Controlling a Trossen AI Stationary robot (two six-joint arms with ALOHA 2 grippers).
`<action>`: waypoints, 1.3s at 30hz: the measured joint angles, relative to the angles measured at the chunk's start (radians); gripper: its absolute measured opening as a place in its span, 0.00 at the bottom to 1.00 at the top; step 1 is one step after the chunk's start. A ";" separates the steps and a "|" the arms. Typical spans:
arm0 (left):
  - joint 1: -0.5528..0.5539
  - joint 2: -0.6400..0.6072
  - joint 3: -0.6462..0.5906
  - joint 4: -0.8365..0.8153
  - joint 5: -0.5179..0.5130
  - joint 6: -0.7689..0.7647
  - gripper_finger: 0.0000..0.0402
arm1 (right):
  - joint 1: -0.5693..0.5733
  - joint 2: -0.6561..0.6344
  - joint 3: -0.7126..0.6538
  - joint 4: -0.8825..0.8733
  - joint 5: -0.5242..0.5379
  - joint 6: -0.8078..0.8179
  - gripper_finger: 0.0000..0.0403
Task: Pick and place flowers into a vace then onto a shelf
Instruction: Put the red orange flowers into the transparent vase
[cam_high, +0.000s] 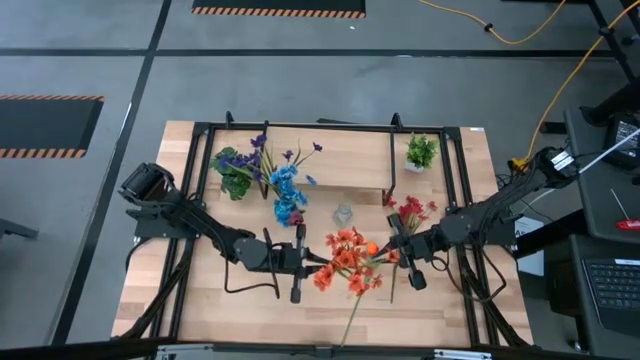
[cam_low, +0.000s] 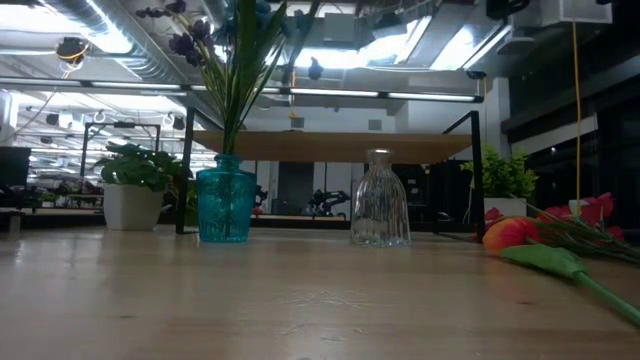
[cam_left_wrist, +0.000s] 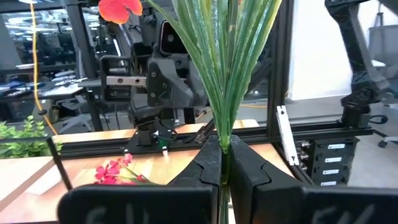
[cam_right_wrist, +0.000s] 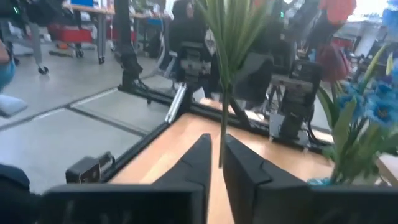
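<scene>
The high view shows both arms meeting low in the frame's centre, where an orange spray of flowers (cam_high: 348, 262) hides most of the fingertips. The left claw (cam_high: 303, 262) sits at the spray's left edge, and the left wrist view settles what the overhead picture cannot: its fingers (cam_left_wrist: 208, 163) are pressed together on a bundle of green stems (cam_left_wrist: 225, 93) standing upright between them. The right claw (cam_high: 400, 252) is at the spray's right side; in the right wrist view one thin stem (cam_right_wrist: 221, 118) runs down into the narrow gap between its fingers (cam_right_wrist: 200, 155), but whether they pinch it or stand slightly apart I cannot tell.

Red flowers (cam_high: 411, 211) lie on the surface just above the right claw. The low view (neither claw shows in it) shows a blue vase (cam_low: 225, 205) holding stems whose blooms are cut off at the top edge, an empty clear vase (cam_low: 380, 200) right of it, and the shelf (cam_low: 335, 146) spanning behind both. At its right edge an orange bud (cam_low: 510, 232) lies on the surface.
</scene>
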 joint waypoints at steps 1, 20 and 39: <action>0.001 0.000 0.000 -0.002 -0.001 0.000 0.01 | -0.006 0.004 0.000 0.017 -0.012 -0.001 0.15; 0.002 0.000 0.000 -0.002 -0.001 0.034 0.01 | -0.045 0.272 0.164 0.170 -0.016 -0.051 0.40; -0.009 0.001 0.001 0.002 -0.005 0.078 0.01 | -0.072 0.429 0.334 0.182 -0.016 -0.051 0.40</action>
